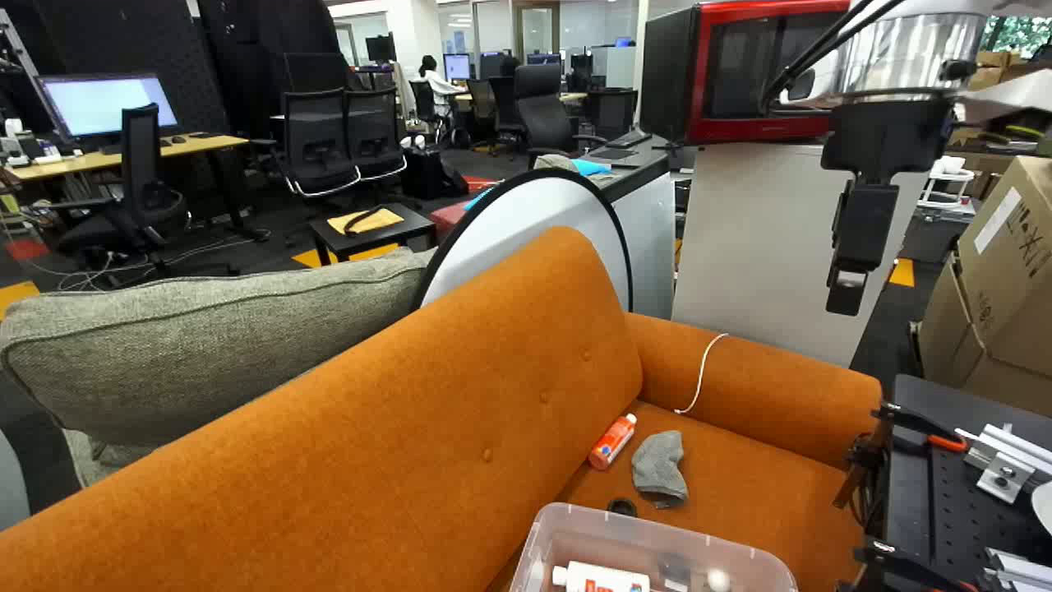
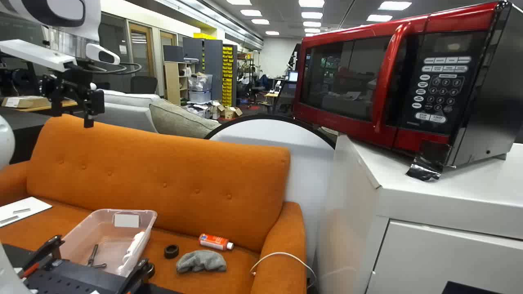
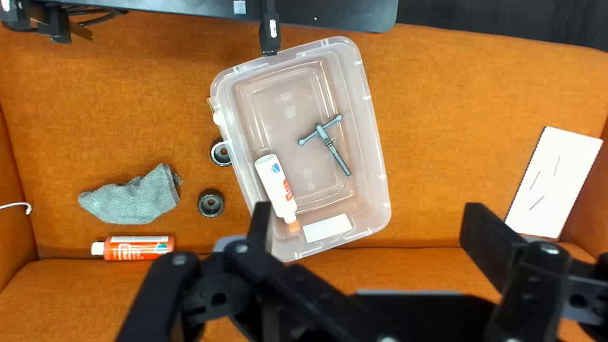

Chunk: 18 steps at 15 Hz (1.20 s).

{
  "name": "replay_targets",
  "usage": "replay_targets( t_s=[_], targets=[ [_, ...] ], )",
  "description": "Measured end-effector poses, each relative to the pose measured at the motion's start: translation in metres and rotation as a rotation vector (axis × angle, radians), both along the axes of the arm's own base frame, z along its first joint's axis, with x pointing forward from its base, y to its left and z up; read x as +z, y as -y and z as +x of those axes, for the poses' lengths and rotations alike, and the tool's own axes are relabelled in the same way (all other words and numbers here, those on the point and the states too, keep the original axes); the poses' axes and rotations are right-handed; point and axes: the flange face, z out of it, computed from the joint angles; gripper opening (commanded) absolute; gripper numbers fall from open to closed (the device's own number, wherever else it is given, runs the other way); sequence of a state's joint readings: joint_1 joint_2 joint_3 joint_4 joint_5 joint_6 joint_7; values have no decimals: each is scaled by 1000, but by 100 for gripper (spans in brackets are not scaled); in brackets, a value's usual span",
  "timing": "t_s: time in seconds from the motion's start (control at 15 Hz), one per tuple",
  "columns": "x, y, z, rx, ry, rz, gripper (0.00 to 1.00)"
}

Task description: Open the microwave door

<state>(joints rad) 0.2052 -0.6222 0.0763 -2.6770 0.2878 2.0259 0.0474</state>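
Red-framed and dark-glazed, the microwave door (image 2: 343, 77) is seen closed on its boxy microwave (image 2: 490, 94), which is carried by a white cabinet (image 2: 470, 183). Its curved red handle (image 2: 385, 77) is hidden behind the arm (image 1: 904, 53) in an exterior view; smaller markings on the control panel (image 2: 441, 81) cannot be read. Upper parts of the arm are cut off in both exterior views. Wrist (image 2: 73, 43): directed downward. Tool (image 3: 368, 223): suspended over the sofa (image 2: 163, 163), well apart from the door; released, fingers (image 3: 260, 225) parted wide, blurred in the wrist view. Sofa: orange, woven, buttoned. Bin (image 3: 368, 152): translucent plastic, corners rounded. Cloth (image 3: 135, 197): grey, crumpled. Bottle (image 3: 140, 248): orange, cylindrical.
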Motion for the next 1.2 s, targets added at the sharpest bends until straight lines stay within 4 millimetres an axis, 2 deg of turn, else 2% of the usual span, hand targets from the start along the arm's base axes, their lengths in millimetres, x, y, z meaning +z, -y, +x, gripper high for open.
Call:
replay_targets(
  t_s=[0.87, 1.07, 1.2],
  targets=[
    [0, 2, 1, -10, 3, -2, 100],
    [7, 11, 10, -88, 65, 2, 100],
    [16, 26, 16, -169, 143, 8, 100]
  ],
)
